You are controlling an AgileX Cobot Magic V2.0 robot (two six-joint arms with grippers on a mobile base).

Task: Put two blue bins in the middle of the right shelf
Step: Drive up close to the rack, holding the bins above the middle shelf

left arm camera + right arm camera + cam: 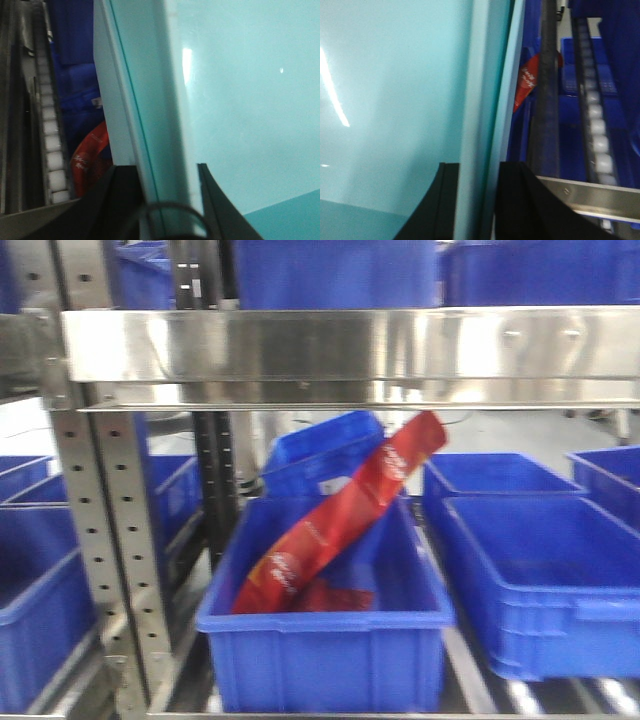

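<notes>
A pale light-blue bin [240, 100] fills the left wrist view. Its thick rim runs down between the black fingers [125, 200] of my left gripper [167, 200], which is shut on that rim. In the right wrist view a pale light-blue bin wall [395, 100] fills the left half. My right gripper [477, 200] is shut on its rim, one finger on each side. I cannot tell whether both views show the same bin. Neither a pale bin nor a gripper appears in the front view.
Ahead is a steel shelf beam [350, 345] on a perforated post [100, 530]. Below it, dark blue bins [330, 640] [550, 580] sit on roller tracks [595, 125]. A long red packet [340, 515] leans in the middle bin. More dark blue bins stand on the left [40, 590].
</notes>
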